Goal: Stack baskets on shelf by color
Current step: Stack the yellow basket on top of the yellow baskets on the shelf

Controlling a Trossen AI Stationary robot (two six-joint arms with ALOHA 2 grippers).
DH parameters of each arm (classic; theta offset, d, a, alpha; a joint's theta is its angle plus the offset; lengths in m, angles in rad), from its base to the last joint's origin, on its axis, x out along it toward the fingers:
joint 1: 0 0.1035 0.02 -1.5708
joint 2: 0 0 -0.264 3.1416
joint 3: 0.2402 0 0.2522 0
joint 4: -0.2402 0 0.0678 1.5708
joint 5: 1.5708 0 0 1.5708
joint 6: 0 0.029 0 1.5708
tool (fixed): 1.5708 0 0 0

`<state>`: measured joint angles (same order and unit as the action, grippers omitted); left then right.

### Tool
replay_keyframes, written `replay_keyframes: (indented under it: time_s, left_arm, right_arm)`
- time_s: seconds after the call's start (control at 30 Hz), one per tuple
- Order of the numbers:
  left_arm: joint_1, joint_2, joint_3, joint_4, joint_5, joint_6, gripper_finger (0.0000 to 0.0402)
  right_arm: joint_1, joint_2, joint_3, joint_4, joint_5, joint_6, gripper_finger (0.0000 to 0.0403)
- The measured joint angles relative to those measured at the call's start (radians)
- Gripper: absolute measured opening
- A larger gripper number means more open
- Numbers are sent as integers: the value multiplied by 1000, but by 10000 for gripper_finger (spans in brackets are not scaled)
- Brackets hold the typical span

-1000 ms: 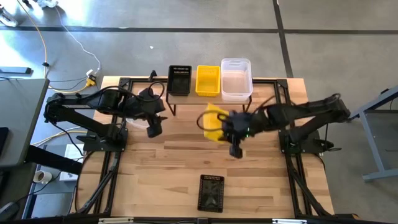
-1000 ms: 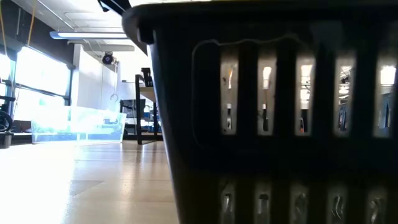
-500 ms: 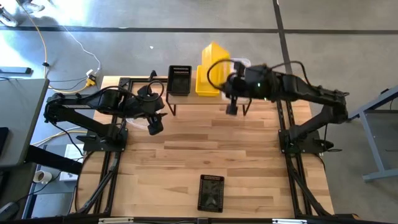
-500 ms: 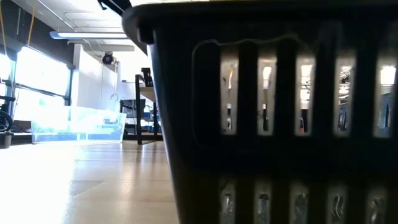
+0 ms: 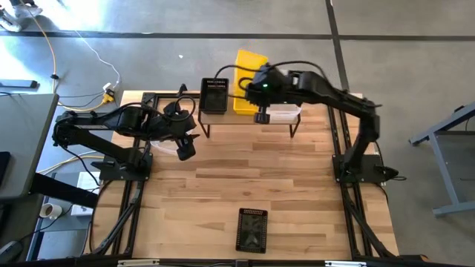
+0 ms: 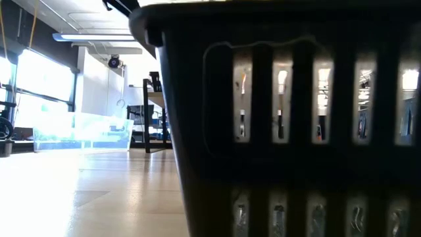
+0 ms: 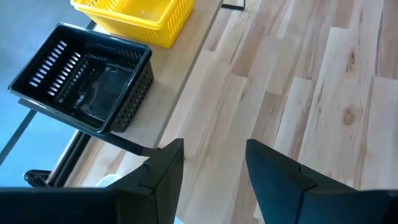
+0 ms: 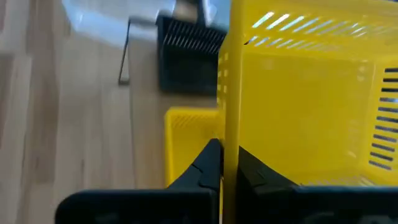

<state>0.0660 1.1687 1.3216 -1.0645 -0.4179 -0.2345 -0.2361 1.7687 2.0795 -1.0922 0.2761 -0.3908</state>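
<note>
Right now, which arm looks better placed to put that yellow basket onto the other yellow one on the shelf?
The right. Its gripper is shut on the raised yellow basket, above the yellow basket on the shelf. The left gripper is open, empty, further left.

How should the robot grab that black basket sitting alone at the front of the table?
From above, probably, pinching one long side wall of the black basket. It sits upright with its open top facing up, so the thin rim is free, with bare table all around it.
</note>
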Motion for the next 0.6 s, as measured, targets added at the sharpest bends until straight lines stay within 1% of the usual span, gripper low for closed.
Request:
replay_keyframes:
  time_s: [0.13, 0.23, 0.6]
  left_arm:
    - [0, 0, 0, 0, -7, -2, 163]
    - [0, 0, 0, 0, -9, -2, 163]
    - [0, 0, 0, 0, -9, -1, 163]
  right_arm:
    - [0, 85, 79, -149, -15, -2, 0]
    - [0, 127, 111, -217, -21, -11, 0]
    - [-47, 188, 112, -254, -69, 0, 0]
